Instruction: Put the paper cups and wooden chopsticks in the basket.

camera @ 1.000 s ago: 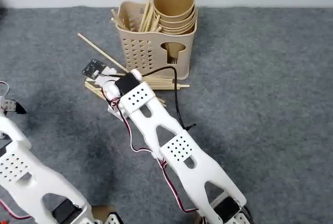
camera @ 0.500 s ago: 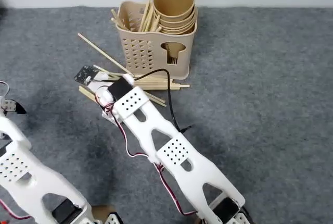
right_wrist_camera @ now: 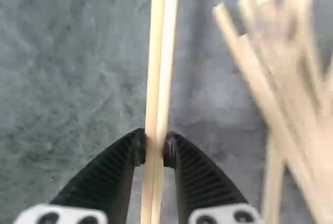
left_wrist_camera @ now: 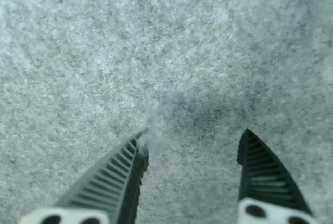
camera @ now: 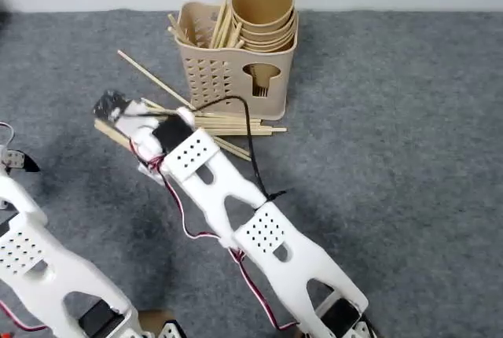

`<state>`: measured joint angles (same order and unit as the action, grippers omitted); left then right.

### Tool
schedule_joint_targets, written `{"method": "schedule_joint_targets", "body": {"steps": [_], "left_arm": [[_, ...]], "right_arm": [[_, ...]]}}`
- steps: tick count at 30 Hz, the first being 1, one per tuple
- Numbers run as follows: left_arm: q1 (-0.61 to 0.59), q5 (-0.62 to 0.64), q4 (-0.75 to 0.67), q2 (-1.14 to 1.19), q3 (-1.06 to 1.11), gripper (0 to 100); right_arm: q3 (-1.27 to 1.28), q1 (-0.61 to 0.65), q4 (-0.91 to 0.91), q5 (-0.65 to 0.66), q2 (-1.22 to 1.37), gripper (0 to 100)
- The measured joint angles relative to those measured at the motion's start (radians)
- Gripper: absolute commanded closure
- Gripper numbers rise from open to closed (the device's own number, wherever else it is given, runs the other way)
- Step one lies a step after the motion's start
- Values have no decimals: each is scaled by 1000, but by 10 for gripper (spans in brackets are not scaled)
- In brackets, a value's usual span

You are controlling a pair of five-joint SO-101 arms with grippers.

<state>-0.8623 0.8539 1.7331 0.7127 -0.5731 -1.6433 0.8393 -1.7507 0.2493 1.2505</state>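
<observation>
Across the grey felt desk (camera: 393, 157), the right arm (camera: 259, 228) stretches from the near edge toward the far left. The left arm (camera: 31, 263) sits at the near left corner. A black cable (camera: 253, 145) loops along the right arm's wrist.

The basket (camera: 236, 78) is beige and slotted, and stands upright by the far edge, left of middle. A stack of paper cups (camera: 263, 8) is nested in its right compartment. A bundle of chopsticks (camera: 220, 23) stands on end in the left compartment, tips above the rim.

Loose chopsticks (camera: 228, 123) lie flat in a heap on the desk, just in front of the basket. One of them angles out toward the far left.

The right gripper (right_wrist_camera: 154, 148) is at the left end of that heap. Its fingers (right_wrist_camera: 117, 169) are pinched tight on a pair of chopsticks (right_wrist_camera: 161, 52). The pair lies side by side, caught right at the fingertips and running straight out past them. The heap is just beside the pair, blurred.

The left gripper (left_wrist_camera: 192, 151) hangs over bare felt, its fingers (left_wrist_camera: 117, 174) spread wide with nothing between them.
</observation>
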Motion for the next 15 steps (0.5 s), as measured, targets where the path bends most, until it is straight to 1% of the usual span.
{"method": "schedule_joint_targets", "body": {"steps": [8, 11, 15], "left_arm": [[0, 0, 0, 0, 0, 736], [0, 0, 0, 0, 0, 736], [0, 0, 0, 0, 0, 736]], "right_arm": [[0, 3, -3, -5, -164, 991], [0, 3, 41, -78, -227, 991], [0, 3, 216, -196, -308, 991]]}}
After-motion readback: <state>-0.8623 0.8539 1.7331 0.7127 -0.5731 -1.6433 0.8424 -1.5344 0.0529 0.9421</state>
